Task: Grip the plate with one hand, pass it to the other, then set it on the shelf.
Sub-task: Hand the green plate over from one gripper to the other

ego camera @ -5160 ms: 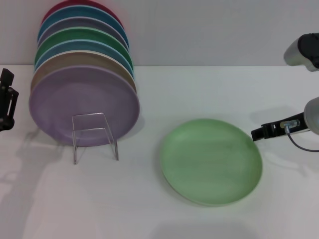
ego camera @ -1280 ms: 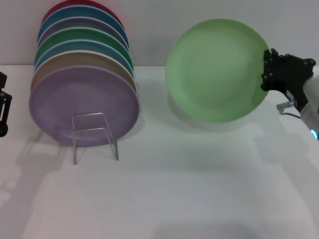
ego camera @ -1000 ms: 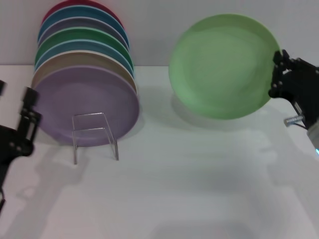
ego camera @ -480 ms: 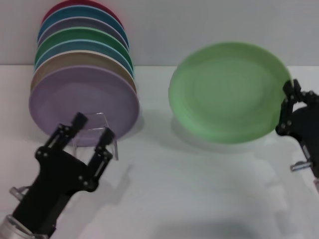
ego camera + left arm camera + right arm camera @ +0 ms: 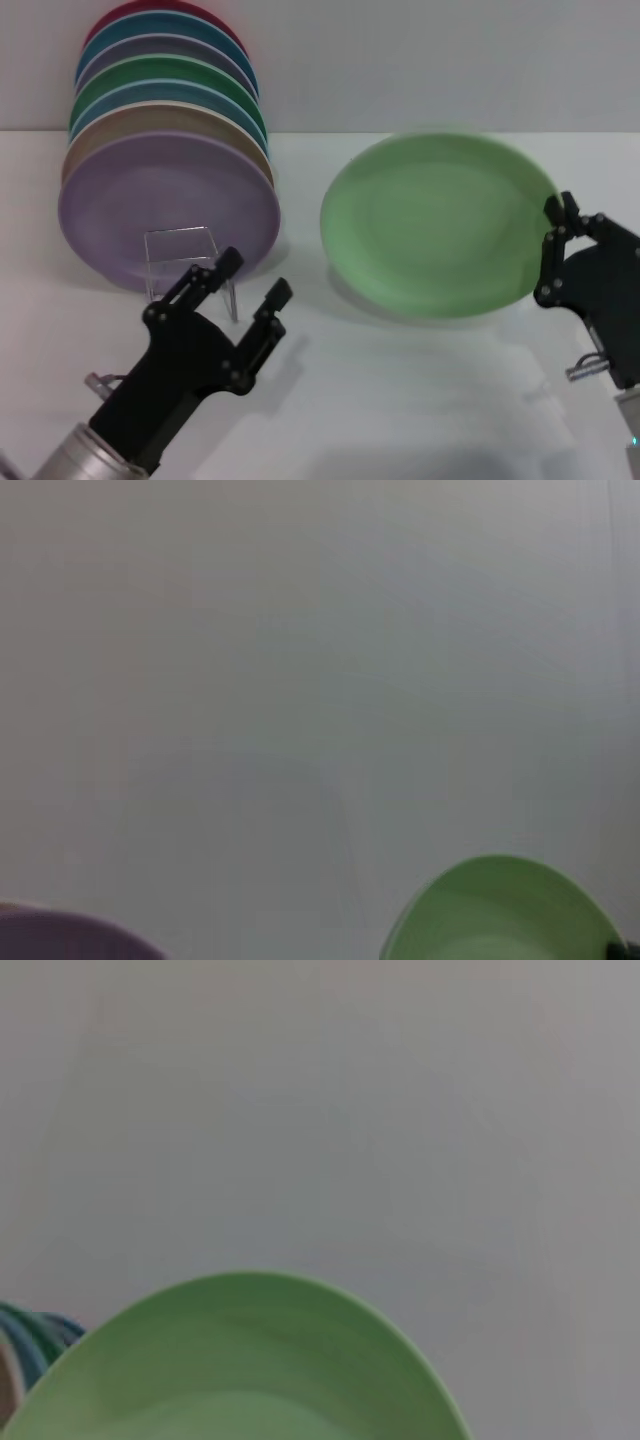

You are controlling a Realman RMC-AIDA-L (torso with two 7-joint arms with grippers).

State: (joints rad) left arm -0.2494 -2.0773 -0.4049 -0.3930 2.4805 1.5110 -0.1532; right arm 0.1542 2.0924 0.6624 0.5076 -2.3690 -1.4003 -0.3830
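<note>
Handover: the plate waits in the air at 3 o'clock

The plate (image 5: 440, 235) hangs tilted over the table, the right gripper (image 5: 560, 250) clamped on its 3 o'clock rim. The left gripper (image 5: 250, 285), fingers spread, sits at 7 o'clock; it should take the free rim before release. The shelf (image 5: 185, 265) stands at 9 o'clock.

Plate (image 5: 435, 225) in right end effector (image 5: 553, 250), aloft.

text: none legible | labels: none | brands: none | numbers: none | signs: none
</note>
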